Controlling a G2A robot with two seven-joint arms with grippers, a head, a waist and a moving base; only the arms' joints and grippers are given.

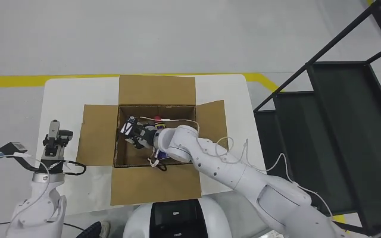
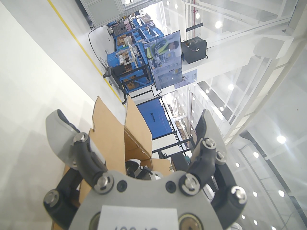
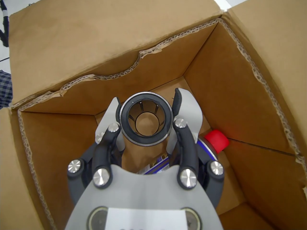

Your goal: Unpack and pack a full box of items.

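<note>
Box | brown cardboard, flaps open | right gripper clamps black ring

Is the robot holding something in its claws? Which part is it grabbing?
The right gripper is shut on a black ring, gripping it by its outer sides, inside the cardboard box. The left gripper is open and holds nothing.
</note>
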